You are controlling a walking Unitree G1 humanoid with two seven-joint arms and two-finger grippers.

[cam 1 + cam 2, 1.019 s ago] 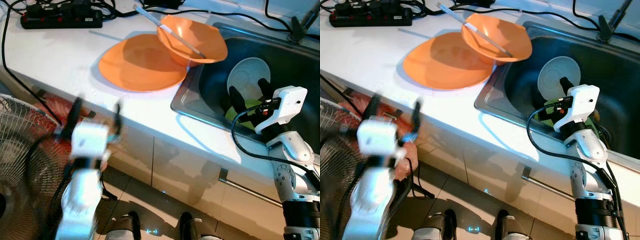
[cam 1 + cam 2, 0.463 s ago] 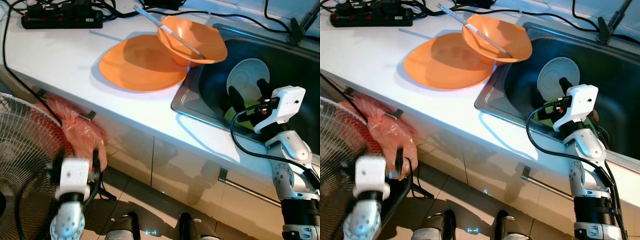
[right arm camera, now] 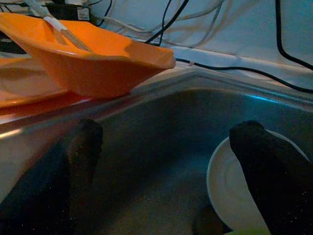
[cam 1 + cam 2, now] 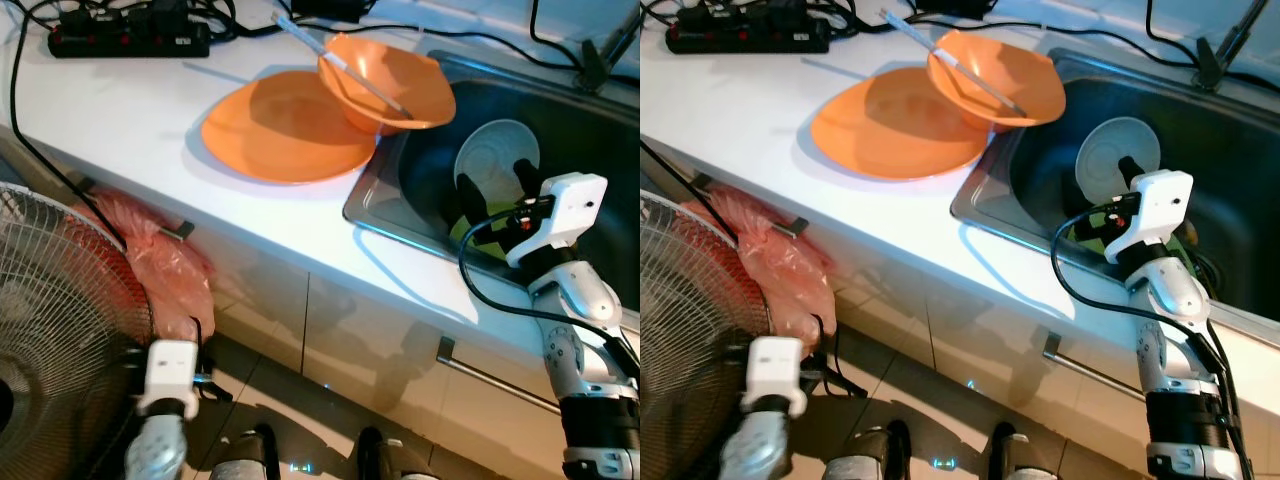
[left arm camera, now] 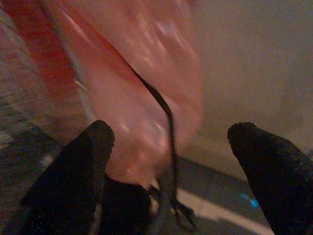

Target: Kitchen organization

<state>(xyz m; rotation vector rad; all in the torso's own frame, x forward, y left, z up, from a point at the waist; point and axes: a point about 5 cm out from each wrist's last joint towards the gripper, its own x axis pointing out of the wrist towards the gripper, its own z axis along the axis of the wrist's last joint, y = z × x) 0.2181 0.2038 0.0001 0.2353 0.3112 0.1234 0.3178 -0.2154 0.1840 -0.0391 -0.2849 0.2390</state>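
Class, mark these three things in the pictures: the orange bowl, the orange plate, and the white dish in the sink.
orange bowl (image 4: 400, 90), left eye view, inner wall of the bowl.
orange plate (image 4: 280, 130), left eye view, flat middle of the plate.
white dish (image 4: 1110, 150), right eye view, its pale face.

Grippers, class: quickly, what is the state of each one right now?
Left gripper: open, holding nothing, low by the pink bag.
Right gripper: open, holding nothing, over the sink.
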